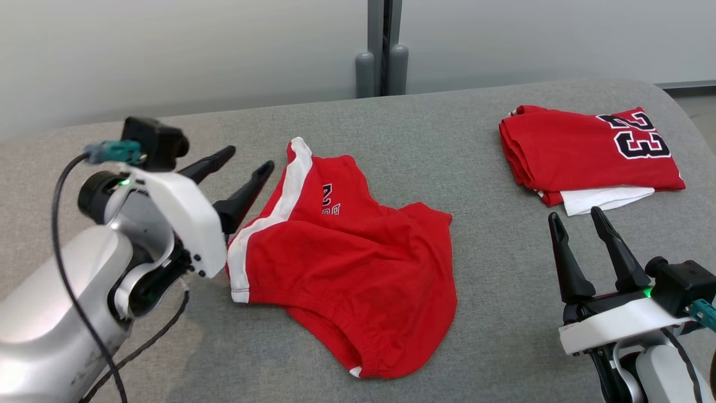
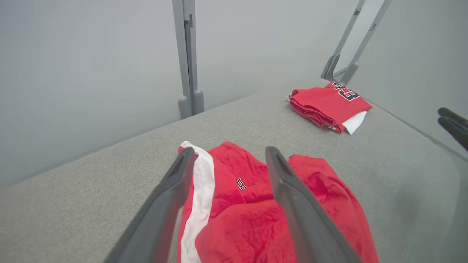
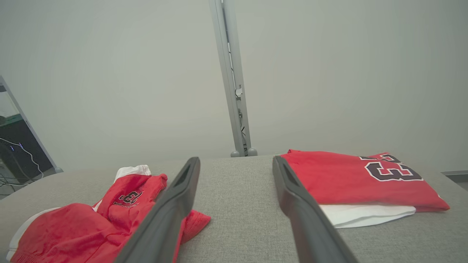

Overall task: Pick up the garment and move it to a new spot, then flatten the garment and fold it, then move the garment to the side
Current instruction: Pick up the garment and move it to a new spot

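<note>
The garment [image 1: 347, 257], red shorts with a white side stripe and a small number print, lies crumpled in the middle of the grey padded table [image 1: 425, 123]. My left gripper [image 1: 249, 158] hovers open at its upper left edge, fingers pointing across the white stripe and holding nothing. In the left wrist view the open gripper [image 2: 229, 150] sits just above the shorts [image 2: 237, 219], with red cloth showing between the fingers. My right gripper [image 1: 575, 214] stands open and empty at the lower right, apart from the shorts. Its wrist view has the gripper [image 3: 236, 159] over bare table, with the shorts [image 3: 73, 226] to its left.
A folded red jersey [image 1: 582, 151] numbered 23, with white cloth under it, lies at the back right, just beyond my right gripper; it also appears as the jersey [image 2: 325, 102] [image 3: 347, 179] in both wrist views. A grey post [image 1: 383, 50] stands behind the table against a pale wall.
</note>
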`<state>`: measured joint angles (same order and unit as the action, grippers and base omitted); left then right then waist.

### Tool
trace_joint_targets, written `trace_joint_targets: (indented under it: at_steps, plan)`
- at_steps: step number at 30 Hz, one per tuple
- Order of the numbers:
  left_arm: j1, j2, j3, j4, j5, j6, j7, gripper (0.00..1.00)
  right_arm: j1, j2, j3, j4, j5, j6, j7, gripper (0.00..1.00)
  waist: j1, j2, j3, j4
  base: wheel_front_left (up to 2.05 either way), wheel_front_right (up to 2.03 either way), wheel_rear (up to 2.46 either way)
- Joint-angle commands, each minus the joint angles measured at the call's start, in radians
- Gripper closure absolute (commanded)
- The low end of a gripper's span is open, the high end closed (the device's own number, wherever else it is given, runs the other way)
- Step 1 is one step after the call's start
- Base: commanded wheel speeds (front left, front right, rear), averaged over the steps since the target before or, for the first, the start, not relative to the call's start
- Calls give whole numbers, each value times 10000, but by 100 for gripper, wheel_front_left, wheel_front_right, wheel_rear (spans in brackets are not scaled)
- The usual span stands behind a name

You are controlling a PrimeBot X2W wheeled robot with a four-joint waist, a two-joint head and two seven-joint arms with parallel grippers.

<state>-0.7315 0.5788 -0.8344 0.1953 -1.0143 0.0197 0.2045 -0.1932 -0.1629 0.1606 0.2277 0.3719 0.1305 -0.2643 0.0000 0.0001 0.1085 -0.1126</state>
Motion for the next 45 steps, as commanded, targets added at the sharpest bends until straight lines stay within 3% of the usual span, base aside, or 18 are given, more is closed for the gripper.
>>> trace_joint_targets:
  at_steps: [1,12,19,22,30,31,36,45]
  plan:
    - [199,97,115,-99,101,149,-227,0,142,-35,-69,-66,-12,8,-10,0,0,-1,-30,39,0,0,0]
    - [2796,787,1375,-1531,609,2131,-3680,0,360,18,-46,-123,143,8,-10,0,0,-1,-166,75,0,0,0]
    - [4539,235,2493,-1873,941,2950,-4667,0,537,6,-99,-263,148,8,-10,0,0,-1,-172,66,0,0,0]
    - [5120,-193,3244,-2025,1797,3118,-4693,0,564,-32,-105,-281,117,8,-10,0,0,-1,-166,80,0,0,0]
    - [6594,-1856,5061,-2028,4000,2354,-4695,0,724,-111,-27,-291,84,8,-10,0,0,-1,-328,106,0,0,0]
    - [6594,-1856,5061,-2028,4000,2354,-4695,0,724,-111,-27,-291,84,8,-10,0,0,-1,-328,106,0,0,0]
    - [7268,-2929,6080,-1874,4916,1784,-4695,0,867,-88,8,-307,107,8,-10,0,0,-1,-422,69,0,0,0]
    - [7650,-3972,7083,-1454,5968,767,-4696,0,945,-200,75,-285,161,8,-10,0,0,-1,-560,32,0,0,0]
